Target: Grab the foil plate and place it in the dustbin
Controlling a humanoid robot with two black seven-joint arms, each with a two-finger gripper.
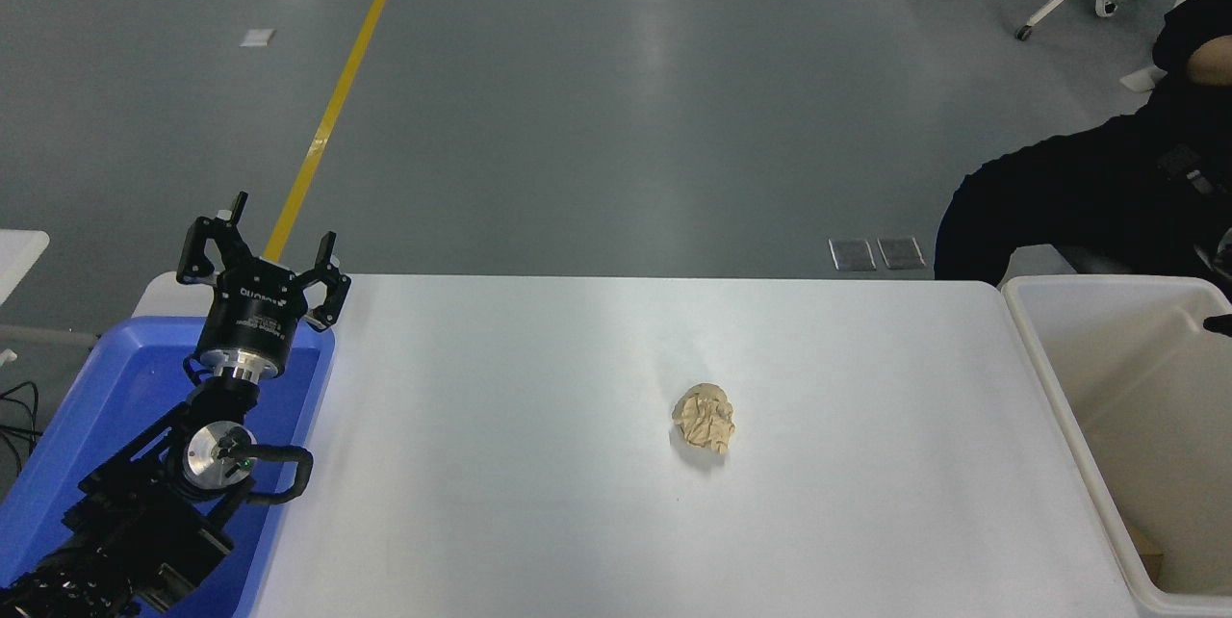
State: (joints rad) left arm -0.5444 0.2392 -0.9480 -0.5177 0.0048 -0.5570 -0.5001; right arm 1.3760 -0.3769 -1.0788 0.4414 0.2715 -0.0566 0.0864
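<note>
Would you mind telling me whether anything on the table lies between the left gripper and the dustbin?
Only the crumpled paper ball lies on the table between the left gripper, parked open over the blue bin, and the dustbin. No foil plate is visible in this view, and the right gripper is only partly in view at the right edge.

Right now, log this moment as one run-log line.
left tool: open, parked over blue plastic bin | right arm: partly seen at right edge | foil plate: unseen | crumpled tan paper ball: mid-table | cream-white rectangular dustbin: right edge
</note>
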